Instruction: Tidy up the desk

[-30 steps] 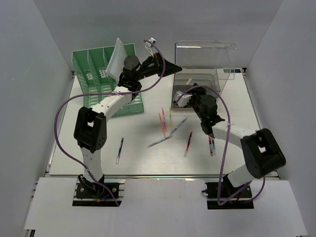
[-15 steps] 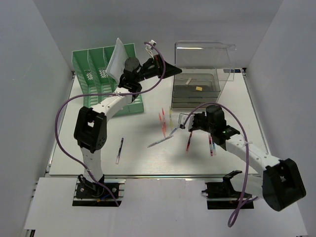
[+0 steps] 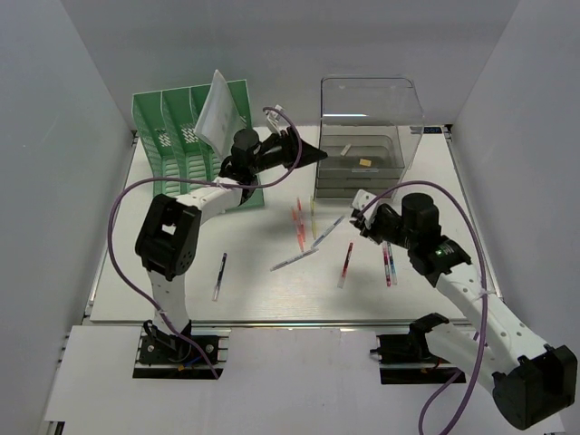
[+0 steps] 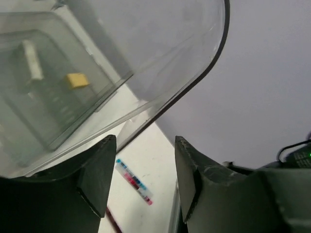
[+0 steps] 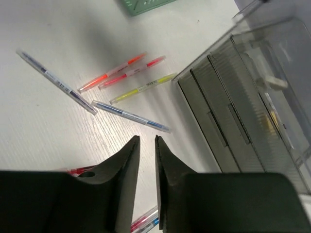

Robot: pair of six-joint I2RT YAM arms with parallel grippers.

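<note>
Top external: loose pens (image 3: 294, 260) on desk (image 3: 254, 294)

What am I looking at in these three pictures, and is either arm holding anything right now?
Two white robot arms are bolted at the near edge of a white desk. The wide picture comes from a fixed camera above and behind them, with the left arm on the left and the right arm on the right. The other two pictures come from a camera on each wrist. On the desk stand a green file rack with a sheet of paper in it and a clear drawer box. Several pens lie scattered between them. The left fingers stand apart and the right fingers are nearly together. Neither pair holds anything.
</note>
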